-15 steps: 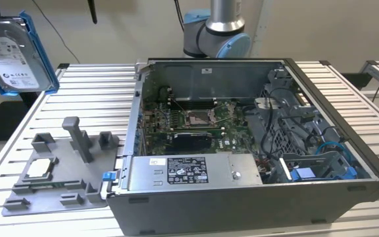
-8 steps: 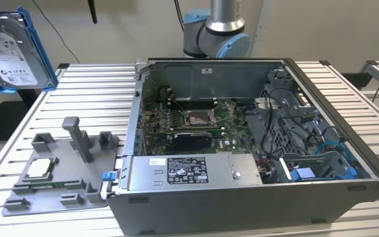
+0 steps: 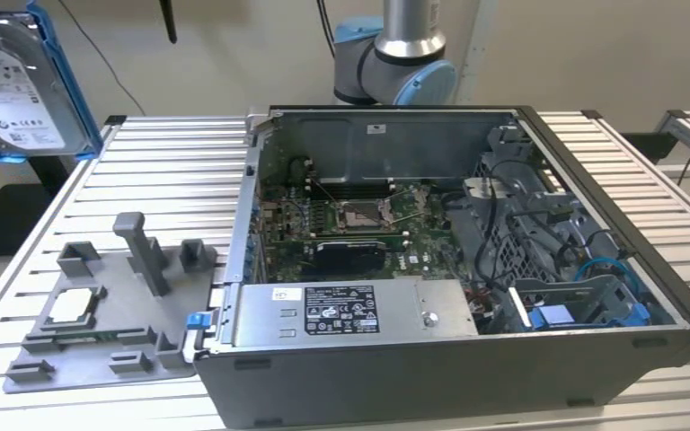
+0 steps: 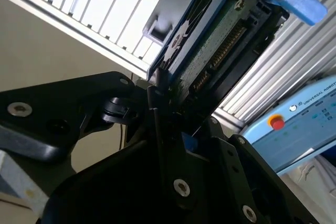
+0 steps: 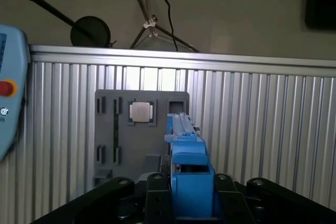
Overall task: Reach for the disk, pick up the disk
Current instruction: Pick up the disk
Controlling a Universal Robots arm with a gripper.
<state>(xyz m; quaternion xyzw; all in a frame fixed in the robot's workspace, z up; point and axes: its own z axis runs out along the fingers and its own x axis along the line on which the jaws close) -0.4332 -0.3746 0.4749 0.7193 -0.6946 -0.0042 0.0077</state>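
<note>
Clamps the disk (image 3: 15,85) in the gripper (image 4: 165,95), with black fingers (image 5: 157,203) pressed narrowly against both sides of the blue carrier frame. Holds it aloft at ten o'clock in the exterior view, upright, with the white label toward the camera, clear of the slatted table (image 3: 141,153). Shows, in the second wrist view, the green circuit-board side with a connector row, plus a blue frame tab at the far end. Looks down, in the first wrist view, along the blue edge onto a grey fixture tray (image 5: 142,140) with a small square chip (image 5: 142,112) seated in one pocket. Sets, in the exterior view, that tray at eight o'clock from the open computer case (image 3: 441,377) and the arm base (image 3: 393,63) at twelve o'clock. Catches a light-blue teach pendant (image 4: 302,124) in both wrist views.
</note>
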